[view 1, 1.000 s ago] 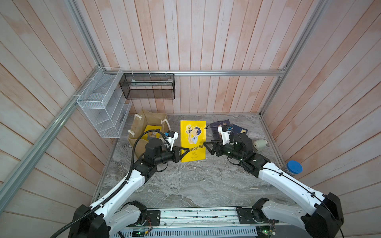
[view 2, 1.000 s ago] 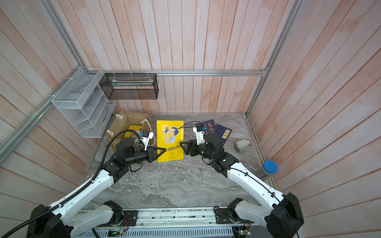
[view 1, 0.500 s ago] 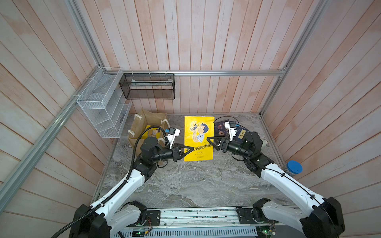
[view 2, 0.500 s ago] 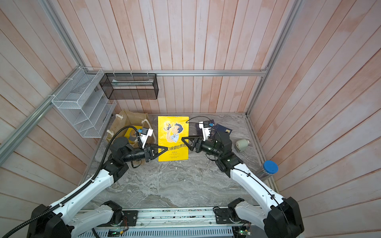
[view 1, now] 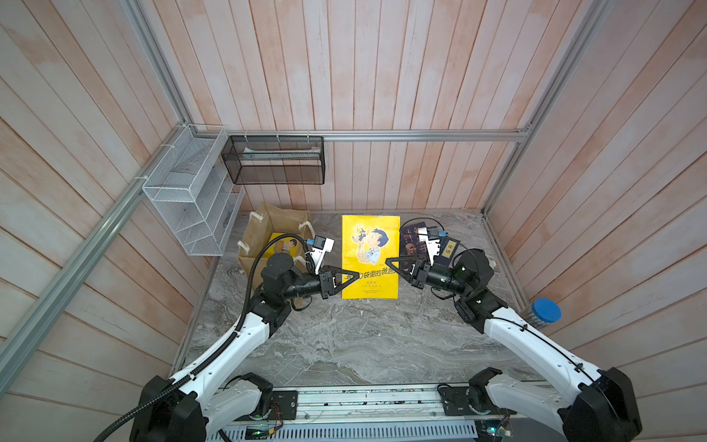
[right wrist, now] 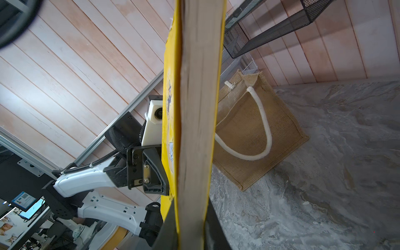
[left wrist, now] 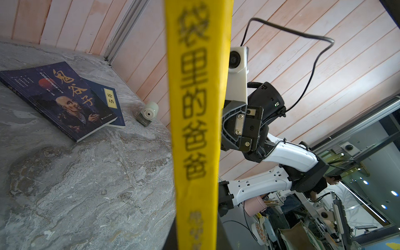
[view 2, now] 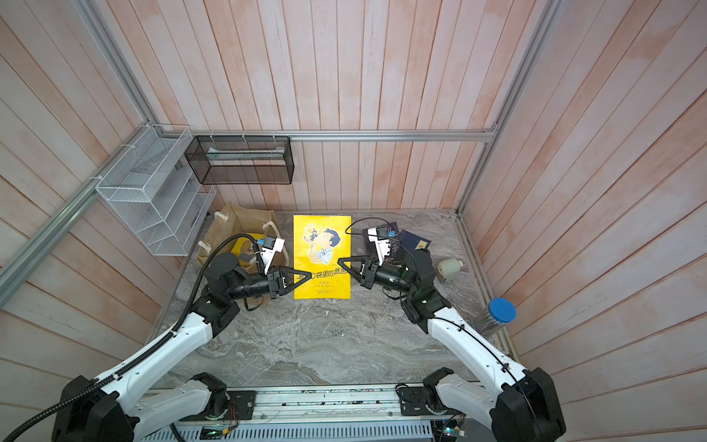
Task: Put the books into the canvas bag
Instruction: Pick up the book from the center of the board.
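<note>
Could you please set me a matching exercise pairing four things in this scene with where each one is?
1. yellow cartoon book
2. canvas bag
3. portrait book
4. blue-lidded jar

A. lying on the navy book
B. by the right wall
C. gripped by left tool and right tool
D. back left, second yellow book inside

Pairs: 1-C, 2-D, 3-A, 4-B.

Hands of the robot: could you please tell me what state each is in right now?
Left hand: closed, holding the yellow book.
Right hand: closed on the same book's opposite edge.
</note>
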{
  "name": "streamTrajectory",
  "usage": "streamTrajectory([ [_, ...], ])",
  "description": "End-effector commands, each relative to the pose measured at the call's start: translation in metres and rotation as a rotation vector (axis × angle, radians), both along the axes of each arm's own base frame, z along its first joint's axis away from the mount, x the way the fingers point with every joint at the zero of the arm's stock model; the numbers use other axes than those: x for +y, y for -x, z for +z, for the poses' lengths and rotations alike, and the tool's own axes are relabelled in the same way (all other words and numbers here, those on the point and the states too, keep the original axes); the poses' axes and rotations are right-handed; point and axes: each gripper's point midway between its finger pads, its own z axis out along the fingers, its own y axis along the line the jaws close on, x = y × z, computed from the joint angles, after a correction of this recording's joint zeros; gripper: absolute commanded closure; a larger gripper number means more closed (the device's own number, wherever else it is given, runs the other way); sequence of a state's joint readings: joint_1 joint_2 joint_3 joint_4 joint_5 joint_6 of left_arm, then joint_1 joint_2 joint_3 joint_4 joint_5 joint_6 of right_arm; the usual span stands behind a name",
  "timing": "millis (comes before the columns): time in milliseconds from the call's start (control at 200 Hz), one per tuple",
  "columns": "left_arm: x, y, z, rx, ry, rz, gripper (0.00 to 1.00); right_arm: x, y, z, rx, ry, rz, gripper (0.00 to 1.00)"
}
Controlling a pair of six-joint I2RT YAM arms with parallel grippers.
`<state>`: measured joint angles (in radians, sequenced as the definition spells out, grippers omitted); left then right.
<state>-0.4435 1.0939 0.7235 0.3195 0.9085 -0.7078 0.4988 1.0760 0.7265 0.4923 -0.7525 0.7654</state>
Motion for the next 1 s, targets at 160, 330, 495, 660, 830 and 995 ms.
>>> streamTrajectory([
  [160, -0.001, -0.009, 0.044, -0.072, 0.049, 0.001, 0.72, -0.006, -0.003, 0.002, -0.037, 0.036, -0.068, 1.00],
  [330, 0.001, -0.023, 0.060, -0.073, 0.089, 0.034, 0.62, -0.005, -0.002, -0.001, -0.035, 0.039, -0.078, 1.00],
  [495, 0.008, -0.033, 0.066, -0.059, 0.127, 0.059, 0.76, -0.004, -0.004, -0.005, -0.025, 0.029, -0.075, 1.00],
  [660, 0.016, -0.038, 0.066, -0.053, 0.125, 0.105, 1.00, 0.000, -0.008, -0.009, -0.004, 0.044, -0.079, 1.00],
  [830, 0.027, -0.042, 0.072, -0.078, 0.062, 0.164, 1.00, 0.008, -0.019, -0.018, 0.027, 0.128, -0.119, 0.74],
  [995, 0.049, -0.049, 0.094, -0.167, -0.113, 0.303, 1.00, 0.026, -0.023, -0.020, 0.038, 0.191, -0.108, 0.57],
])
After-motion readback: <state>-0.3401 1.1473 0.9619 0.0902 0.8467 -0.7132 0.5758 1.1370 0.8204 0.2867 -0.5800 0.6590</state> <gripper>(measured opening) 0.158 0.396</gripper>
